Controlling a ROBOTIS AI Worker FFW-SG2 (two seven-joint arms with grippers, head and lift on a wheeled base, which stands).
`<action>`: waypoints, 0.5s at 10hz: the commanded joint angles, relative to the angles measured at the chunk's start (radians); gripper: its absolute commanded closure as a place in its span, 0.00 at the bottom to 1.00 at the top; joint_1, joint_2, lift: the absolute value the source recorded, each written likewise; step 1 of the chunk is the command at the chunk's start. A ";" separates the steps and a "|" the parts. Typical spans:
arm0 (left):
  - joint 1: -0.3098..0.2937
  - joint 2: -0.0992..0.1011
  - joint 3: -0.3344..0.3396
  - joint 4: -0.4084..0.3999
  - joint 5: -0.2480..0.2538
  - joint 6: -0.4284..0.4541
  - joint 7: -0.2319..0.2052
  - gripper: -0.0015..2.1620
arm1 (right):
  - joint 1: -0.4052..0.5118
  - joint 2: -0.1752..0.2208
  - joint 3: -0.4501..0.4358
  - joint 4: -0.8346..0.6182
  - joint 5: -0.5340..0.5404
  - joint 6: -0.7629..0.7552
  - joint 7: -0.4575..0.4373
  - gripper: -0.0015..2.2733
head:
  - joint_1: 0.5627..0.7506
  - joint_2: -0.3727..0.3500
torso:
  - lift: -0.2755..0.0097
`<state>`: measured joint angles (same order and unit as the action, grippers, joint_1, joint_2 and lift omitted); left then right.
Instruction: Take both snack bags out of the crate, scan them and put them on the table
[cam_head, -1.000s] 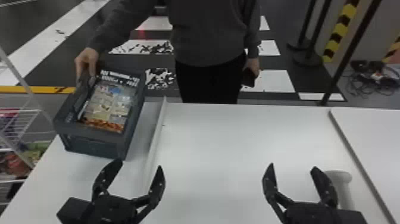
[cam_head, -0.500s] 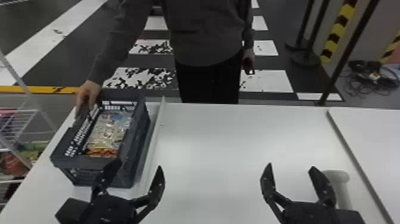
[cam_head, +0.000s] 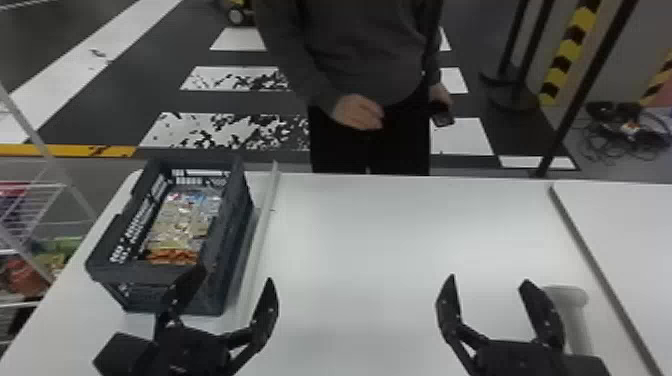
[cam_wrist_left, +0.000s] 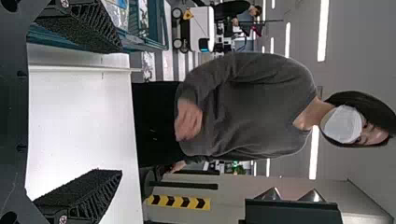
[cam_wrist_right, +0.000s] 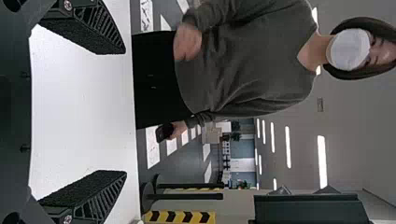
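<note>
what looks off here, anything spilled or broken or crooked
Nothing looks spilled: snack packaging lies inside the upright crate. Beyond the table, though, white floor stripes are patched with black, as if worn, and cables lie tangled.

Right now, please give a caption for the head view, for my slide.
Snacks in a crate on the white table; left hand and right hand open, empty.

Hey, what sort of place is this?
Probably an indoor robot test area: white stripes like a crosswalk on a dark floor, hazard tape, and a crate on a white table.
</note>
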<state>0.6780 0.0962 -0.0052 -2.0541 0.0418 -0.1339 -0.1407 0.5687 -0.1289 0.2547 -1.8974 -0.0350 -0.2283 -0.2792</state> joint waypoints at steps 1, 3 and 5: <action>0.000 -0.001 0.001 0.000 0.000 -0.002 0.001 0.03 | -0.001 0.000 0.000 0.001 0.000 0.001 0.000 0.03 | 0.70 0.59 | 0.64; 0.000 -0.001 -0.002 0.000 0.007 -0.029 0.020 0.03 | -0.001 0.000 0.000 0.001 0.000 0.010 0.000 0.04 | 0.70 0.59 | 0.64; 0.005 -0.001 -0.002 -0.017 0.007 -0.054 0.053 0.03 | -0.001 0.000 0.000 0.001 -0.002 0.016 0.000 0.04 | 0.70 0.60 | 0.64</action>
<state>0.6811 0.0951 -0.0078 -2.0639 0.0501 -0.1838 -0.0835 0.5675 -0.1289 0.2546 -1.8960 -0.0359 -0.2157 -0.2790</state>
